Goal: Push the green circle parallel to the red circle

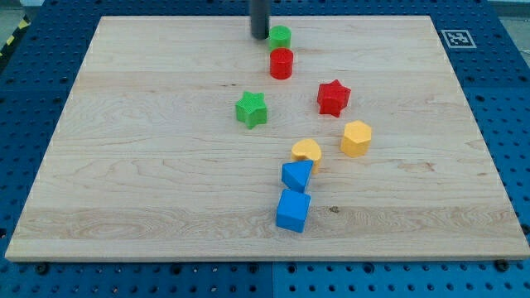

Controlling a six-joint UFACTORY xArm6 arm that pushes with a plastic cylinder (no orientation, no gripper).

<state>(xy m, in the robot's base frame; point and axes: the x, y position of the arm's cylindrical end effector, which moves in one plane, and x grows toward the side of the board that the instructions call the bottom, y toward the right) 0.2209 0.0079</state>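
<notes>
While rod cut off, my tip (pixel 260 36) beside green circle (pixel 280 36)

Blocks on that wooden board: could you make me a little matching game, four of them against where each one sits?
Blocks:
1. green circle
2. red star
3. blue cube
4. green star

Places:
A. nearest the view's bottom
B. just right of my tip, at the view's top
C. left of the red star
D. above the yellow hexagon

Pairs: 1-B, 2-D, 3-A, 4-C
</notes>
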